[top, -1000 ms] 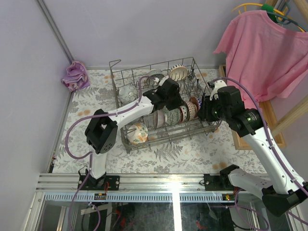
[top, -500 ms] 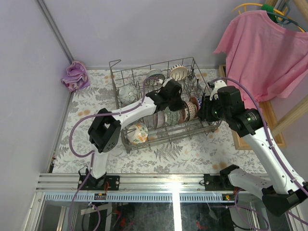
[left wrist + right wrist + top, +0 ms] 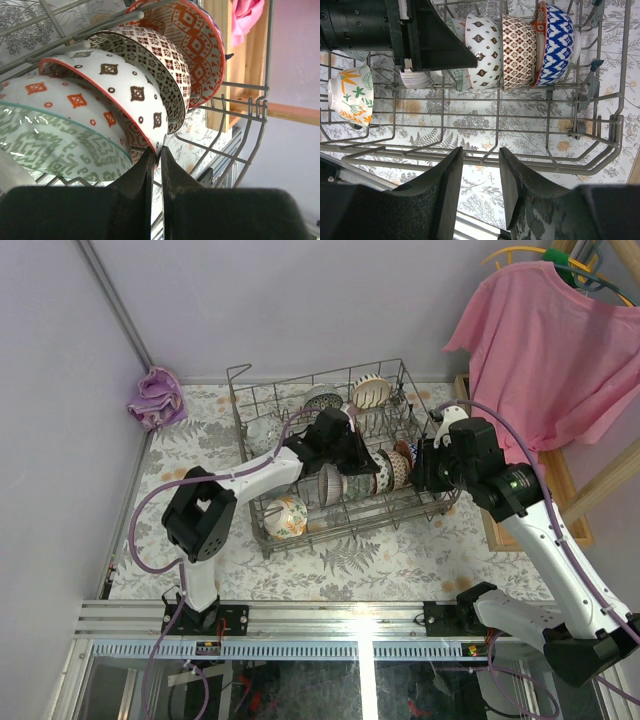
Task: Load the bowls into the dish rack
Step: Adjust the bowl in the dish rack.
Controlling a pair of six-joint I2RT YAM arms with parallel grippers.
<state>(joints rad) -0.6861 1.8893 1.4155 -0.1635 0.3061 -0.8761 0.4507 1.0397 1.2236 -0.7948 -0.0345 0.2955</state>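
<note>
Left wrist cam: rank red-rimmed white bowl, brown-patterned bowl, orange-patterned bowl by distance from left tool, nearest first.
1. Red-rimmed white bowl, rim right at the tips of the left tool.
2. Brown-patterned bowl, next behind it.
3. Orange-patterned bowl, end of the row, upper right.

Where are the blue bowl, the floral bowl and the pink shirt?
blue bowl (image 3: 559,42): right wrist view, its patterned outer wall.
floral bowl (image 3: 350,95): right wrist view, its painted side.
pink shirt (image 3: 545,350): top view, middle of its front.
</note>
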